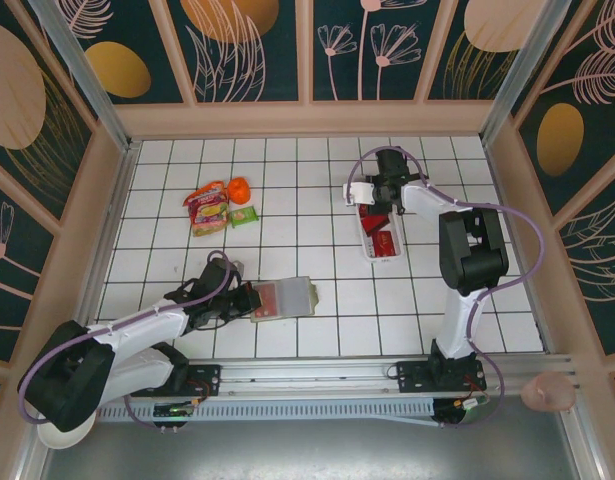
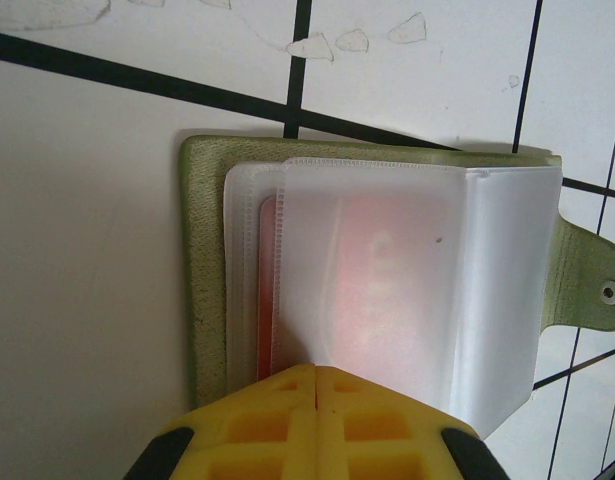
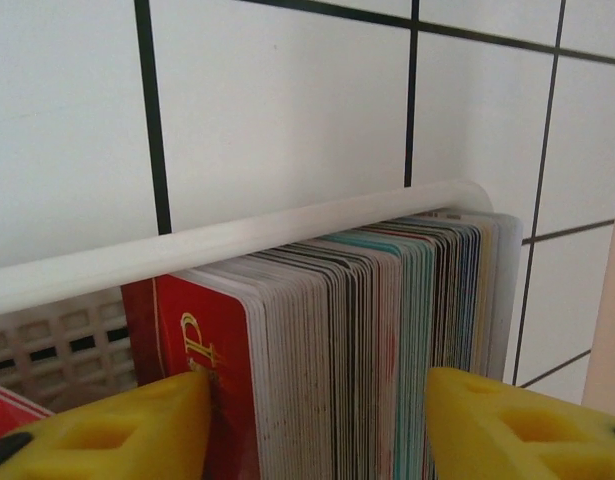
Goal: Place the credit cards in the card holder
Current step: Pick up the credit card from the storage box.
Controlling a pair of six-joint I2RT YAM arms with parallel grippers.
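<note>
White tiles with dark seams cover the worktop [image 1: 287, 180], walled by panels painted with pale flowers. Near the front edge, the olive card holder [image 1: 284, 298] [image 2: 202, 250] lies open and flat, its clear sleeves facing up and its snap tab pointing away from the left hand [image 1: 245, 300] [image 2: 315, 385]. One red card [image 2: 377, 280] shows through a sleeve. The left hand is clenched, its yellow fingertips meeting at the sleeves' near edge; I cannot tell whether they pinch one. Farther back on the right, a white tray [image 1: 364, 240] [image 3: 237, 240] holds the credit cards [image 3: 367, 340] on edge in a stack. The right hand [image 1: 372, 205] [image 3: 317, 400] is spread, one finger on either side of that stack. Snack packets [image 1: 209, 208] lie close together at back left.
</note>
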